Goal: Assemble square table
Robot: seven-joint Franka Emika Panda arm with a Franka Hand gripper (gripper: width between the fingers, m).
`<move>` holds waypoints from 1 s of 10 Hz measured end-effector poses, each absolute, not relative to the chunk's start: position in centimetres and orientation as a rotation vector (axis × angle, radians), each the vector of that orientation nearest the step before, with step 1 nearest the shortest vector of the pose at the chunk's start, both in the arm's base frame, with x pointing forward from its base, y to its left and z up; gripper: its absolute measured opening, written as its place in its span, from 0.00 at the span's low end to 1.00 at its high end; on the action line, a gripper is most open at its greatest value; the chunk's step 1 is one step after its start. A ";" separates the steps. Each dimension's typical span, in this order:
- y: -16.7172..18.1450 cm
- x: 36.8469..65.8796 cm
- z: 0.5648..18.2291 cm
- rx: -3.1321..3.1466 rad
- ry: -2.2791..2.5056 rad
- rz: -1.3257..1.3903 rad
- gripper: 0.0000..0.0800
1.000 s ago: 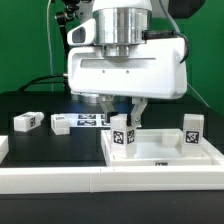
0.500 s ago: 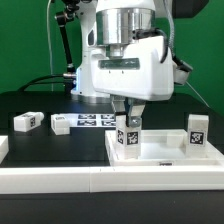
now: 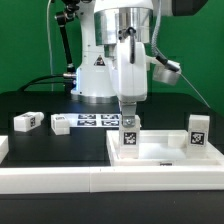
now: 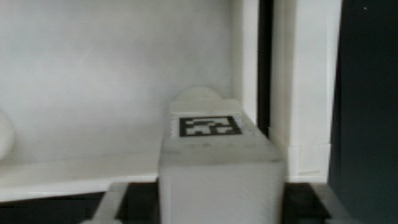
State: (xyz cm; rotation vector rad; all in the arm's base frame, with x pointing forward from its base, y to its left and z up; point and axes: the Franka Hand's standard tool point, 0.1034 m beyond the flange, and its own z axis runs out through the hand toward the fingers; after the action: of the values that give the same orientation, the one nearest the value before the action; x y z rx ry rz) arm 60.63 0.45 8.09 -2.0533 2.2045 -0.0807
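While the arm (image 3: 120,60) reaches straight down over the scene, the claw (image 3: 128,118) is pinching a held leg block (image 3: 128,138) by its upper end, one finger on each side. This held leg block is a small white piece that stands upright, with a black-and-white tag facing the exterior camera. Its lower end sits inside the tabletop (image 3: 165,158), a white square tray with a raised rim. It is close to the tray corner on the exterior view's left, just behind the front rim. Whether its foot touches the tray floor cannot be told from here.

In the wrist view the held leg block (image 4: 214,160) fills the middle, its tag turned toward the camera. The pale floor of the tabletop (image 4: 89,90) lies behind it. A dark band and a lighter strip run alongside, too blurred to name.

A second leg block (image 3: 197,130) stands upright in the tabletop toward the exterior view's right, well apart from the held one. On the black table (image 3: 40,140), toward the exterior view's left, lie a loose leg block (image 3: 25,121) and a further leg block (image 3: 60,124), near each other but not touching. The marker board (image 3: 95,120) lies flat between them and the claw. A long white rail (image 3: 80,182) runs along the front edge, just before the tabletop
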 end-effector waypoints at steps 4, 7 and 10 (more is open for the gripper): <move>0.4 60.5 8.0 -2.188 2.081 -0.087 0.63; 0.9 60.5 8.0 -2.505 1.718 -0.079 0.80; 0.7 60.6 8.1 -2.672 1.444 -0.107 0.81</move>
State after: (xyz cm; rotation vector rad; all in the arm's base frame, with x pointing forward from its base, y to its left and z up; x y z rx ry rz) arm 60.58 0.72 8.10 -2.6725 1.4444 -0.1067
